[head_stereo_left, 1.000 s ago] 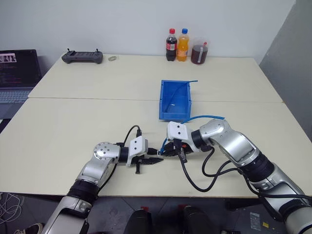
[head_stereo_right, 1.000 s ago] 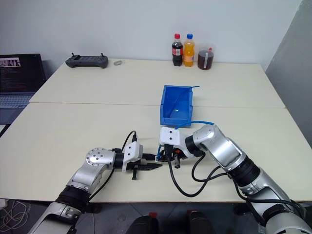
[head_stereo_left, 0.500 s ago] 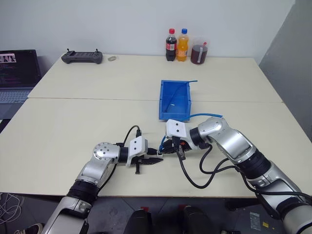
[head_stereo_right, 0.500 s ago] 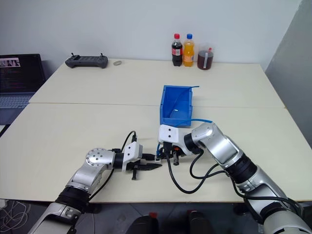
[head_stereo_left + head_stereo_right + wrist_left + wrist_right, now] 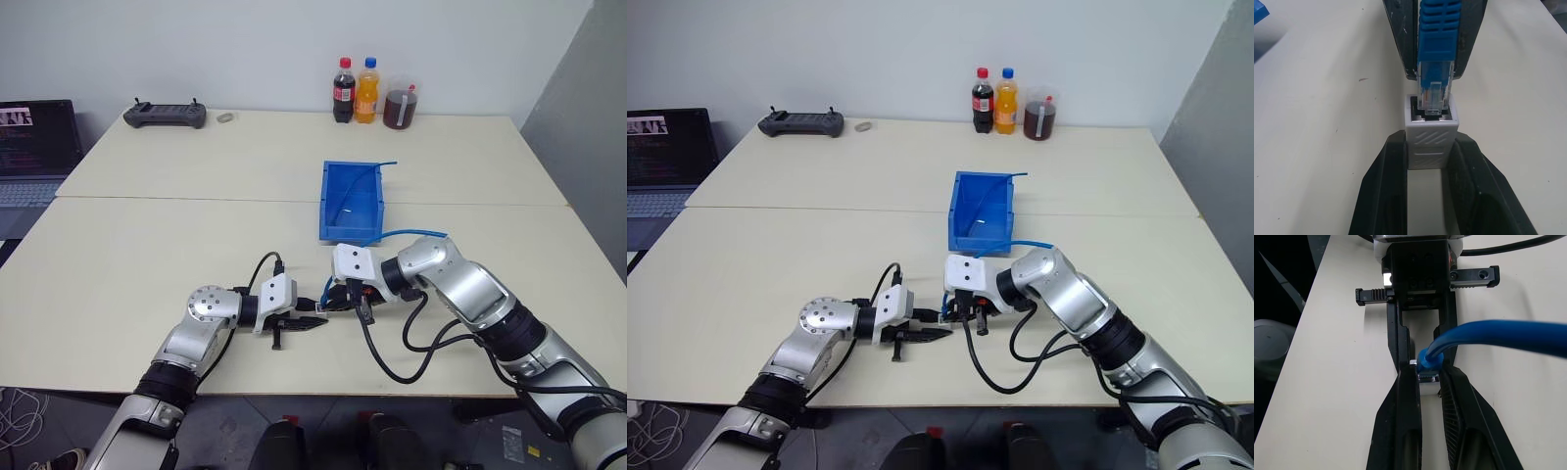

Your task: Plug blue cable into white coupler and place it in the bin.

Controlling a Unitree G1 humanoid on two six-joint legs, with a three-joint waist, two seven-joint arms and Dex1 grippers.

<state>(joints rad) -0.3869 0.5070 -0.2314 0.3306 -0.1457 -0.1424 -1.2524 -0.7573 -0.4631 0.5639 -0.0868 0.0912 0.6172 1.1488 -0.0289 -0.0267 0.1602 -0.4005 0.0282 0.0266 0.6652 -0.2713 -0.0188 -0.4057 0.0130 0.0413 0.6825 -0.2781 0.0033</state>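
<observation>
Head views: both arms meet low over the pale desk point(image 5: 147, 255), on the near side of the bright blue open-top plastic bin point(image 5: 350, 203), which serves as landmark here. The left end effector point(image 5: 306, 322) points right; the right end effector point(image 5: 340, 301) points left and slightly down, so the two face each other tip to tip just in front of the bin's sloped lip. The thin light-blue network cable point(image 5: 416, 234) arcs back over the right forearm toward the bin.

Left wrist view: the left end effector's black fingers point(image 5: 1382, 196) are clamped on the sides of the tiny white boxy plastic coupler point(image 5: 1431, 139), socket facing away. The cable's clear plug sits at the socket mouth, its tip just entering, its long axis in line with the coupler's. It does not look fully seated.

Right wrist view: the right end effector's fingers point(image 5: 1405, 426) are pinched on the cable's blue boot just behind the plug.

What remains, I judge, is a straight push along that shared axis; the bin lies just beyond both.
</observation>
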